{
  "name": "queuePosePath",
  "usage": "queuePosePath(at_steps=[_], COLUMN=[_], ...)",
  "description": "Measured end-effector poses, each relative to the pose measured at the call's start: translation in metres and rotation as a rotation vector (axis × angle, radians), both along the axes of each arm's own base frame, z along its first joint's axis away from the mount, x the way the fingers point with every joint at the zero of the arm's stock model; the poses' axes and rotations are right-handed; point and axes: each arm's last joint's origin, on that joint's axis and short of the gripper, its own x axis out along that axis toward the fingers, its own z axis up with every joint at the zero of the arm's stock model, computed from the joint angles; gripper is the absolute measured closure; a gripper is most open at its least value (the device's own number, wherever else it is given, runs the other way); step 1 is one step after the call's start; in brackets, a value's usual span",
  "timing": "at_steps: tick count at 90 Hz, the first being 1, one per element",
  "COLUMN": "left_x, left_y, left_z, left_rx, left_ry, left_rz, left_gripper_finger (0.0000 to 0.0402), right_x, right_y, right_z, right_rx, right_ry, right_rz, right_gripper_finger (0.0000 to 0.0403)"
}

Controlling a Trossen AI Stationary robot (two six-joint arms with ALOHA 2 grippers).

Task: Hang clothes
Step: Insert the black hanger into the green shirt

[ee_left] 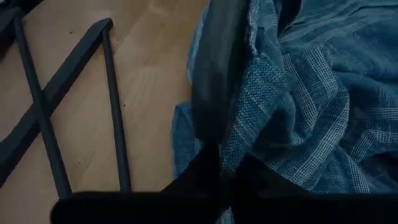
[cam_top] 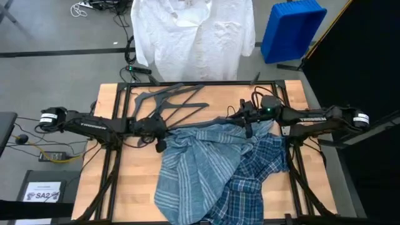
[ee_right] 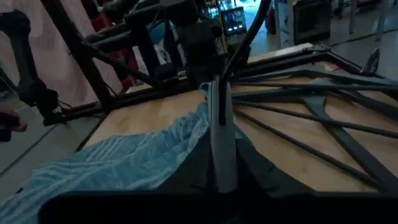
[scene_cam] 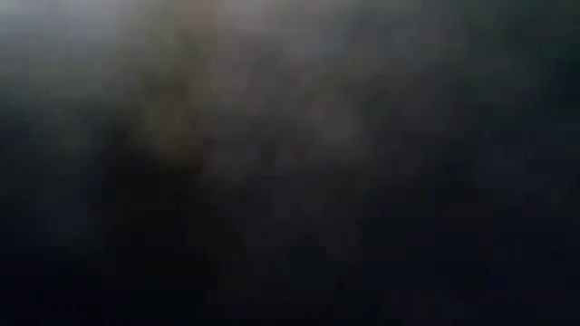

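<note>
Partway through, judging by the layout: done with the white shirt point(cam_top: 194, 34), which hangs spread out beyond the far edge of the table point(cam_top: 125, 181), and now busy with the striped shirt point(cam_top: 194, 169). Lying rumpled across the middle of the table, that one, partly overlapping the plaid shirt point(cam_top: 259, 178) crumpled at its right. Both hands at its upper corners: left hand point(cam_top: 160, 144) closed on the cloth's left edge, with fabric bunched against the arm of a dark hanger in the left wrist view; right hand point(cam_top: 248, 129) closed on a grey hanger, the striped cloth beside it in the right wrist view. Looks like a step of working the shirt onto a hanger already in hand. Just beyond both hands, on bare wood, a loose pile of dark hangers point(cam_top: 175, 103), another already at the striped shirt's top, going into it. Nothing to be read from the low view, wholly dark. Next, probably: finishing fitting the shirt over the hanger, without dragging the plaid shirt along. Hard to tell which part of the shirt is actually held, so a regrasp may be called for.
</note>
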Motion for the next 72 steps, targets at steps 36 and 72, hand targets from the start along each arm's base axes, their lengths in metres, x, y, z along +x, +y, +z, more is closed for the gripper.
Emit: queuePosePath(at_steps=[36,72], left_x=[0.006,0.007], left_y=[0.001,0.003], left_z=[0.037,0.072], left_rx=[0.075,0.211], left_ry=[0.137,0.220], left_rz=[-0.012,-0.078], left_gripper_finger=[0.0401,0.0401], right_x=[0.003,0.004], right_y=[-0.001,-0.001], right_z=[0.008,0.012], right_rx=[0.029,0.054], right_ry=[0.010,-0.003], right_rz=[0.012,0.013], right_gripper_finger=[0.0390,0.0390])
